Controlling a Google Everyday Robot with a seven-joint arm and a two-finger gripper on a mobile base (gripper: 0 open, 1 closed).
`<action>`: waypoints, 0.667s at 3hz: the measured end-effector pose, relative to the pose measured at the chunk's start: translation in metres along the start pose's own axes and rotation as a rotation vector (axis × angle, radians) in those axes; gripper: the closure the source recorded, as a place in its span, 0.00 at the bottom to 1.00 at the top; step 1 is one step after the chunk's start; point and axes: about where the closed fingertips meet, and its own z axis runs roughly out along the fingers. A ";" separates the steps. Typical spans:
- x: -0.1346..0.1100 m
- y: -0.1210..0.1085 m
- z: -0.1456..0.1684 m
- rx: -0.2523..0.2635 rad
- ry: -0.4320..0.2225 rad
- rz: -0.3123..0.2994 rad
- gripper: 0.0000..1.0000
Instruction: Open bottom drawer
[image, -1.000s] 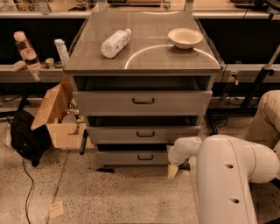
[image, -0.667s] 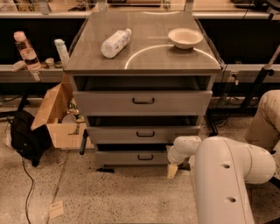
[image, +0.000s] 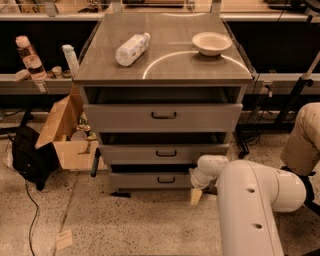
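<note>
While the gripper (image: 196, 194) is hanging low by the floor, just beside the right end of the bottom drawer (image: 145, 181) and right of its black handle (image: 166, 179), it is standing open. It is sitting where it was a second ago, and the white arm (image: 250, 210) behind it is shifting to the left. The drawer front is lying unmoved beneath the middle drawer (image: 130, 154), so the pull is probably not yet beginning, and the handle is going ungrasped.
</note>
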 end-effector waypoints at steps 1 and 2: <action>0.005 -0.009 0.010 0.039 -0.010 0.026 0.00; 0.006 -0.027 0.042 0.045 -0.017 0.063 0.00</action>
